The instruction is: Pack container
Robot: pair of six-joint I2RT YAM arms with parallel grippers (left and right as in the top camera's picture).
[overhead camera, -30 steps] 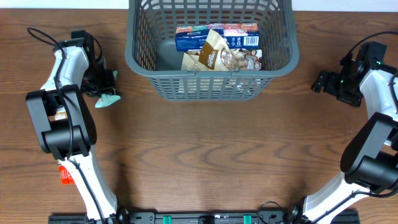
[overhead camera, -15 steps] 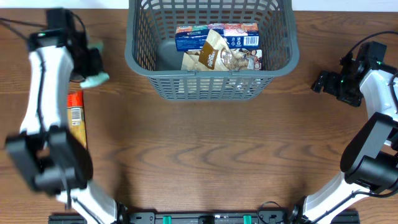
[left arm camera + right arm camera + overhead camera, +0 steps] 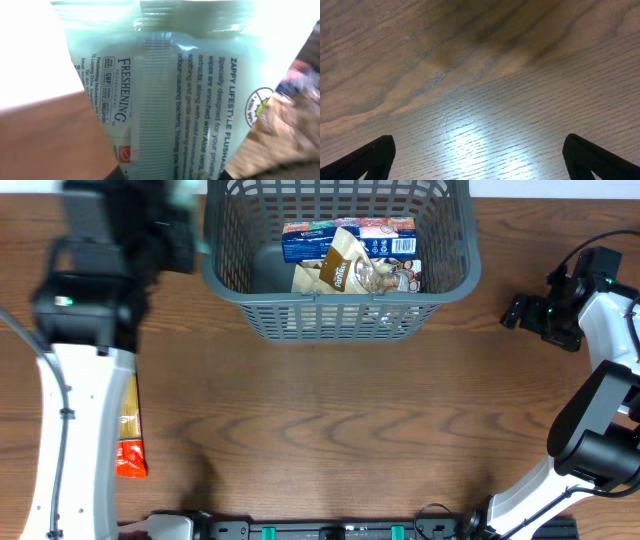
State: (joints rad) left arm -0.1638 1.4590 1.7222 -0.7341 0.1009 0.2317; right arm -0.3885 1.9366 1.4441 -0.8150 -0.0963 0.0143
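Note:
The container [image 3: 340, 297], a dark grey slotted basket, stands at the back middle of the table. In it lie a blue box [image 3: 350, 242] and a brown snack pack [image 3: 338, 270]. My left gripper [image 3: 172, 235] is raised high and blurred, just left of the basket's left rim. It is shut on a pale green wipes pack [image 3: 188, 195]. In the left wrist view that pack [image 3: 170, 90] fills the frame, pinched at the bottom by the left gripper [image 3: 170, 176]. My right gripper [image 3: 515, 313] rests low at the right, open over bare wood, also in its wrist view [image 3: 480, 160].
An orange and yellow snack pack [image 3: 129, 442] lies on the wooden table [image 3: 330, 430] at the left, partly under my left arm. The right arm's elbow stands at the front right.
My left arm has risen and swung toward the back with the green pack, from the table's left side to beside the basket's rim. The orange pack is now partly uncovered. The right arm has not moved.

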